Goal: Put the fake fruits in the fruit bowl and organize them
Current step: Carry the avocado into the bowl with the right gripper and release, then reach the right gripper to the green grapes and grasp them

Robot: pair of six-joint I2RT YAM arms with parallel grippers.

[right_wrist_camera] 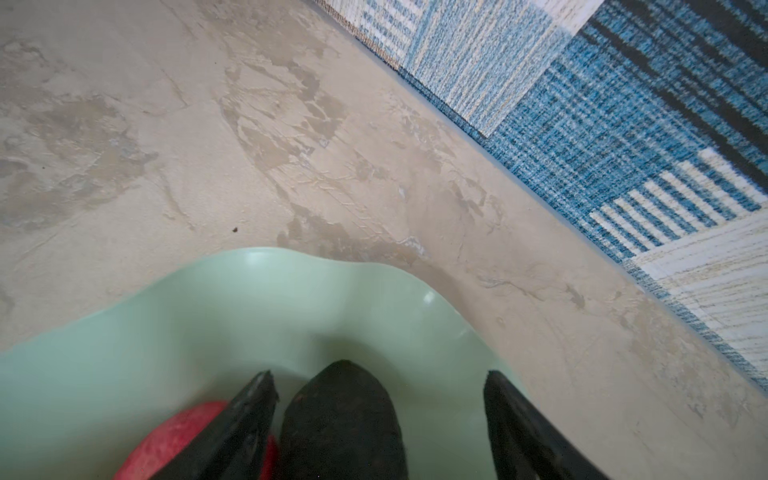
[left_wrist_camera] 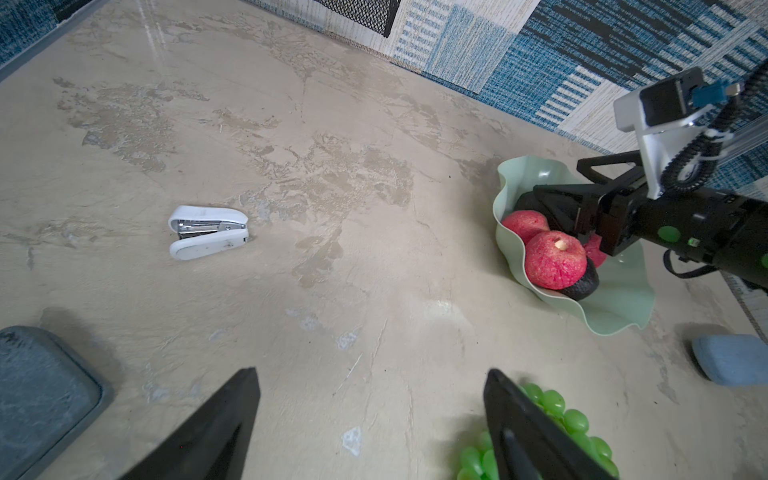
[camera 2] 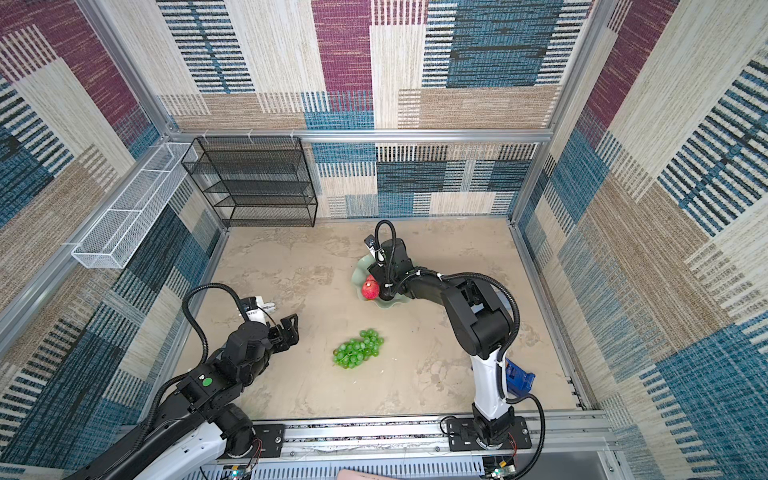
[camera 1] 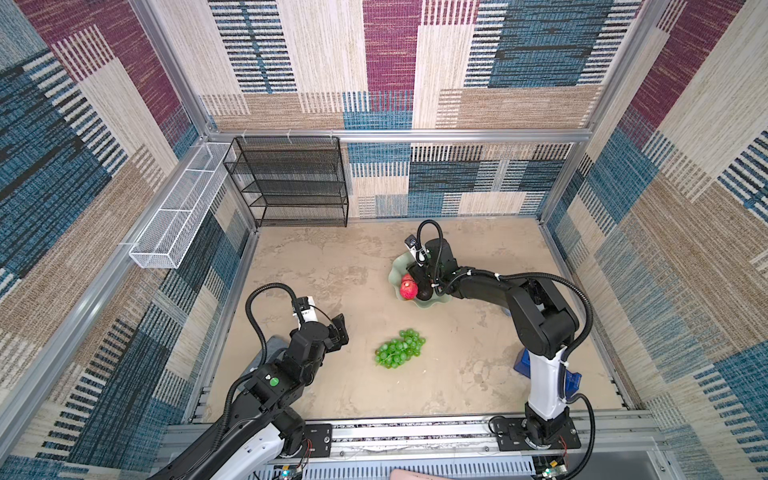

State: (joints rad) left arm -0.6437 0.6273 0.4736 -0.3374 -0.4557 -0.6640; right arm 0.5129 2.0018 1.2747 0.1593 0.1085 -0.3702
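The left gripper [camera 1: 338,330] hovers empty with its fingers wide apart, just left of the grapes [camera 1: 400,349], which lie on the table [camera 1: 332,257] outside the fruit bowl [camera 1: 430,306]. Farther right, the right gripper [right_wrist_camera: 378,374] stands spread around an avocado [right_wrist_camera: 343,419] inside the bowl. A careless lift could knock the stacked apple [left_wrist_camera: 555,259] over the low rim. No writing is legible.

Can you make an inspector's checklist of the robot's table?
Surface: beige blotchy table, no spills seen.
Job's things: red apples and avocados in fruit bowl; grapes on the table outside it.
Clutter: white stapler, grey-blue case, blue tape dispenser.
Grippers: left gripper open, empty, near grapes; right gripper open over bowl, avocado between its jaws.
Cables: black hoses looped on both arms, no snag seen.
Surroundings: black mesh shelf, white wire basket, patterned walls.
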